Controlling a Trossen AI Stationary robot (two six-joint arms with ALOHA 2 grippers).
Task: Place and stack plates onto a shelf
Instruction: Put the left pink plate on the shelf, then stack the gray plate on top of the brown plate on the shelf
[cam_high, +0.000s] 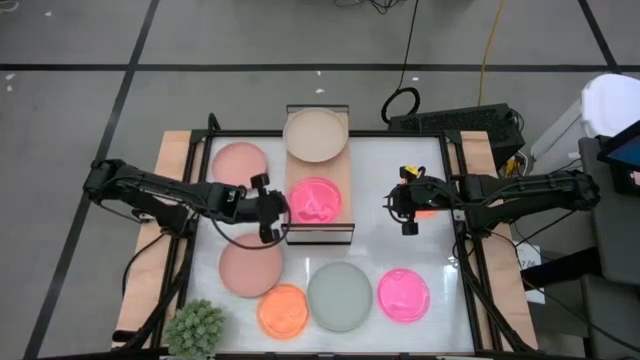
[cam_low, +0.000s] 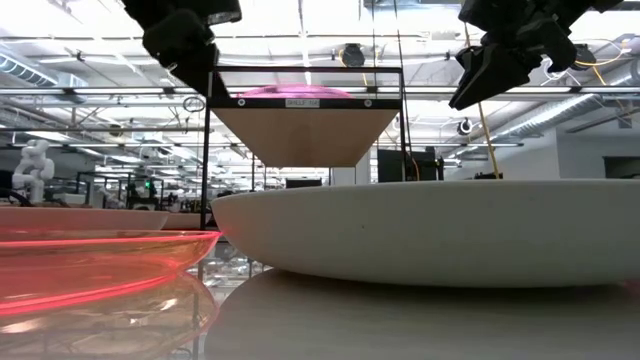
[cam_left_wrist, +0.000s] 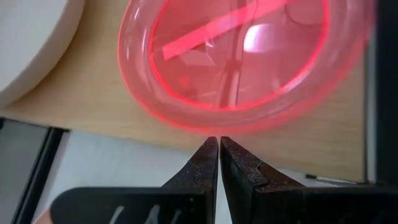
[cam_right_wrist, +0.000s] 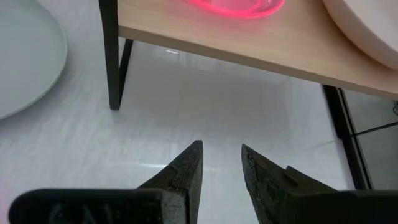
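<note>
The shelf (cam_high: 343, 172) stands at the table's far middle. A beige plate (cam_high: 316, 135) lies on its far half and a hot pink plate (cam_high: 315, 200) on its near half. My left gripper (cam_high: 272, 215) is shut at the shelf's left near side. In the left wrist view its fingertips (cam_left_wrist: 219, 142) point at the hot pink plate's rim (cam_left_wrist: 205, 127). My right gripper (cam_high: 398, 208) hangs open over the bare table right of the shelf, with nothing between its fingers (cam_right_wrist: 222, 158). My left gripper's shut fingertips stand right at the hot pink plate's rim (cam_left_wrist: 211, 130), coming slanting down from the table's left. I cannot tell whether they touch it. The plate lies flat on the shelf board (cam_left_wrist: 93, 106).
On the table lie two dusty pink plates (cam_high: 240, 162) (cam_high: 251, 268), an orange plate (cam_high: 283, 310), a pale green plate (cam_high: 340, 295) and another hot pink plate (cam_high: 403, 295). A spiky green plant ball (cam_high: 195, 328) sits at the near left corner.
</note>
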